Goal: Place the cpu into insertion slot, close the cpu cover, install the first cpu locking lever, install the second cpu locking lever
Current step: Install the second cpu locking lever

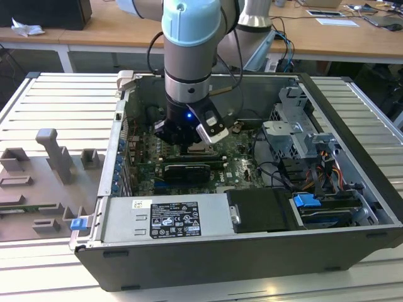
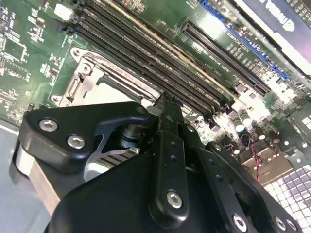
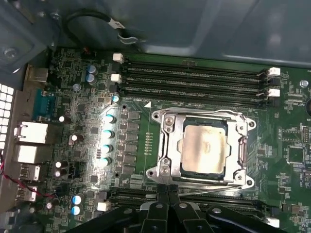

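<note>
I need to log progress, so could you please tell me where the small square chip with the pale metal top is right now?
In the first wrist view, the pale-topped square cpu sits in the silver-rimmed insertion slot, beside the long black memory slots, with the gripper at the socket's edge.

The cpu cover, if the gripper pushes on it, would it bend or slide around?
The cpu cover looks like a thin metal frame, so probably stiff, perhaps slightly springy. It lies flat around the cpu, so sliding seems unlikely. The gripper sits at its edge.

One cpu [image 3: 203, 148], one cpu cover [image 3: 167, 145], one claw [image 3: 168, 194], and four long memory slots [image 3: 194, 77] above the socket.
</note>
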### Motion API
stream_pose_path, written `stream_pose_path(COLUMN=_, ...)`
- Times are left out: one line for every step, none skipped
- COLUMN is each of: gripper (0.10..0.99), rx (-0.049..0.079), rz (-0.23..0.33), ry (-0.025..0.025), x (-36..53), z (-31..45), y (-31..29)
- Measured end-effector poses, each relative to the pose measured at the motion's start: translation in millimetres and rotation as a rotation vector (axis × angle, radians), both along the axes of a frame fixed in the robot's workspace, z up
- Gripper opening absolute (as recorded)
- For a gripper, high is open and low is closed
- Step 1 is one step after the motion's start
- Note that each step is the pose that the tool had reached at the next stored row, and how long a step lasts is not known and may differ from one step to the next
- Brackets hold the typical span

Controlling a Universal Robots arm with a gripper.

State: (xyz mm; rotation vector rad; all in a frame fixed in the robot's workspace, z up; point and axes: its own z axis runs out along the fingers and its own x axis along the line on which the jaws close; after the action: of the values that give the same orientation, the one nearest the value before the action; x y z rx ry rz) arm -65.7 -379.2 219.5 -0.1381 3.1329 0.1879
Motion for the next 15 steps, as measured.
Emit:
stream_pose_path(gripper=0.106, rx=0.002, rz=0.000, ry=-0.0003, x=-0.9, z=-1.4, y=0.1)
stream_pose_path(gripper=0.106, rx=0.004, rz=0.000, ry=-0.0001, x=-1.6, z=-3.0, y=0.0)
stream_pose_path(gripper=0.106, rx=0.007, rz=0.000, ry=0.0001, x=-2.5, z=-4.9, y=-0.1)
stream_pose_path(gripper=0.106, rx=0.010, rz=0.000, ry=0.0001, x=-2.7, z=-5.9, y=-0.2)
stream_pose_path(gripper=0.106, rx=0.015, rz=0.000, ry=0.0001, x=-2.8, z=-6.6, y=-0.1)
stream_pose_path(gripper=0.106, rx=0.021, rz=0.000, ry=0.0000, x=-3.0, z=-7.6, y=0.0)
stream_pose_path(gripper=0.106, rx=0.024, rz=0.000, ry=-0.0001, x=-3.0, z=-8.5, y=0.0)
stream_pose_path(gripper=0.106, rx=0.031, rz=0.000, ry=-0.0001, x=-3.5, z=-10.0, y=-0.1)
stream_pose_path(gripper=0.106, rx=0.036, rz=0.000, ry=-0.0003, x=-3.8, z=-11.1, y=-0.2)
stream_pose_path(gripper=0.106, rx=0.040, rz=0.000, ry=-0.0005, x=-4.2, z=-11.7, y=-0.3)
stream_pose_path(gripper=0.106, rx=0.046, rz=0.000, ry=-0.0010, x=-4.8, z=-12.4, y=-0.4)
stream_pose_path(gripper=0.106, rx=0.049, rz=0.000, ry=-0.0013, x=-5.4, z=-12.9, y=-0.5)
stream_pose_path(gripper=0.106, rx=0.057, rz=0.000, ry=-0.0023, x=-6.6, z=-13.5, y=-0.8)
stream_pose_path(gripper=0.106, rx=0.061, rz=0.001, ry=-0.0033, x=-8.2, z=-13.8, y=-1.5)
stream_pose_path(gripper=0.106, rx=0.064, rz=0.001, ry=-0.0038, x=-9.0, z=-14.1, y=-1.9)
